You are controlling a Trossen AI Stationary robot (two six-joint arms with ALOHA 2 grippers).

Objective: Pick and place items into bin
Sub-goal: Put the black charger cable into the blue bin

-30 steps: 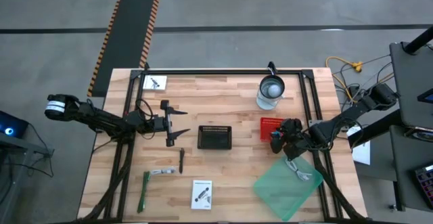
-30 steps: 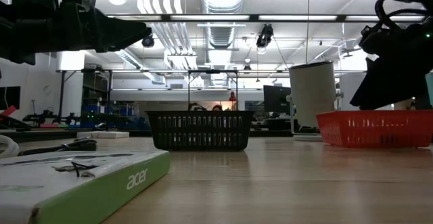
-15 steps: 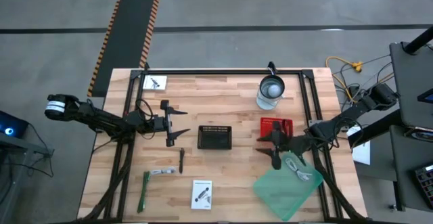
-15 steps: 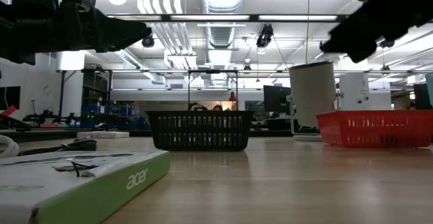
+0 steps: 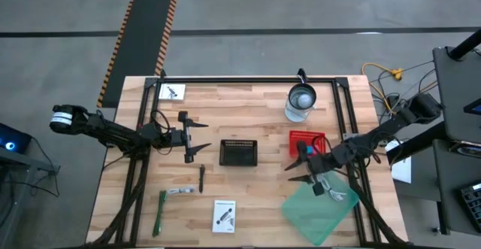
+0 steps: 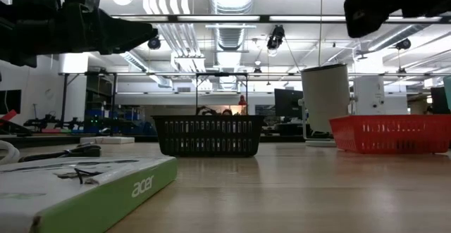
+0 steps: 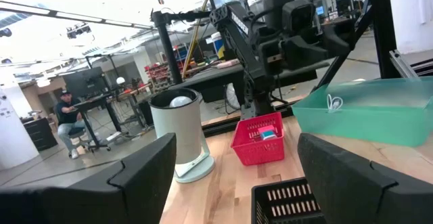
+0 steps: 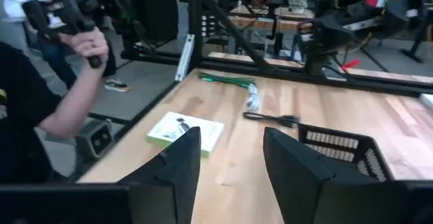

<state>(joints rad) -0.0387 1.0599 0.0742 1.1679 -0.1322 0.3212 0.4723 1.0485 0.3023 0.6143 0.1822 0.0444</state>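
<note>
Right gripper (image 5: 299, 171) (fingers apart, empty) hovers beside red basket (image 5: 307, 138).

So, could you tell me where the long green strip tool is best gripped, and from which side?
Probably mid-length, from straight above: the green strip tool lies flat on the table near its front left corner, long and narrow, so fingers should close across its narrow width.

One legible mark: "acer", white lettering on green side of flat white-topped box (image 6: 84, 187) lying on worktop (image 6: 296, 191), low view. No other text readable.
</note>
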